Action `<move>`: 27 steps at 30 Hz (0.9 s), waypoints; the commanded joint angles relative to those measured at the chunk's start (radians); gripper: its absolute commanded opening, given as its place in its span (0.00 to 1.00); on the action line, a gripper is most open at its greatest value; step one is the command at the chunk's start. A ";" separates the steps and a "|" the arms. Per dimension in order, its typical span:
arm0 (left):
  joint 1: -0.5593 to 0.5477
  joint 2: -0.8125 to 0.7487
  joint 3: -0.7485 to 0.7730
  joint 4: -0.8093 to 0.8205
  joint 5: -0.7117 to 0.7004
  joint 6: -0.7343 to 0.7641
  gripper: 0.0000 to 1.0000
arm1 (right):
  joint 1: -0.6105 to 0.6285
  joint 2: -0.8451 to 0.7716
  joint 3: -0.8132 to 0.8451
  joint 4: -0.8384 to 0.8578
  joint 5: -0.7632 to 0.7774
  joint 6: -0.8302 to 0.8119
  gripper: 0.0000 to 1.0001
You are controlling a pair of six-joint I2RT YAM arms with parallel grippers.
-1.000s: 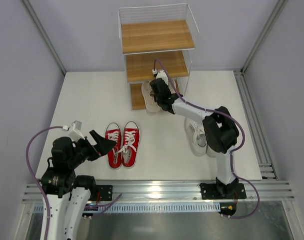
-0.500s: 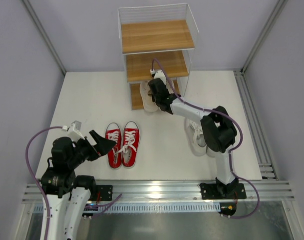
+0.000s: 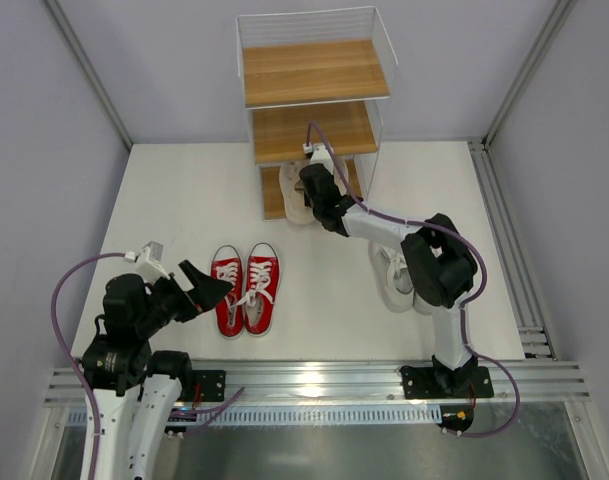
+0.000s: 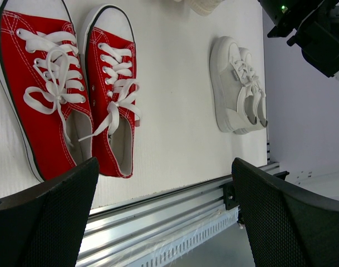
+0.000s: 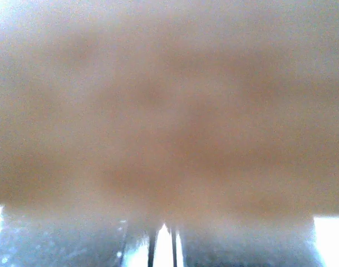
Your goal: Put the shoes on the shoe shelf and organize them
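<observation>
The shoe shelf (image 3: 315,72) stands at the back. A pair of beige shoes (image 3: 295,196) lies at its bottom tier, toes sticking out toward me. My right gripper (image 3: 320,186) is down on the left beige shoe and looks shut on it; the right wrist view is filled by a blurred beige surface (image 5: 169,111). A pair of red shoes (image 3: 247,288) lies side by side at front left and shows in the left wrist view (image 4: 74,94). My left gripper (image 3: 208,284) is open and empty just left of them (image 4: 163,222). A pair of white shoes (image 3: 394,272) lies at the right (image 4: 239,92).
The shelf's top and middle boards (image 3: 314,130) hold nothing. A metal rail (image 3: 314,380) runs along the near edge. The right arm's links (image 3: 439,260) hang over the white shoes. Grey walls close in on the left, back and right.
My right gripper shifted slightly at the bottom tier, nudging the beige shoes a little deeper and left. The left arm has not moved.
</observation>
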 commanded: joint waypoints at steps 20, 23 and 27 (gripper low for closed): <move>0.001 -0.011 0.020 0.000 -0.007 0.025 1.00 | -0.009 -0.047 -0.140 -0.019 0.036 0.151 0.09; 0.001 -0.009 0.025 -0.009 -0.009 0.030 1.00 | -0.009 -0.010 -0.088 -0.045 0.033 0.142 0.06; 0.001 -0.006 0.040 -0.021 -0.016 0.042 1.00 | -0.009 -0.010 -0.066 -0.028 0.032 0.122 0.04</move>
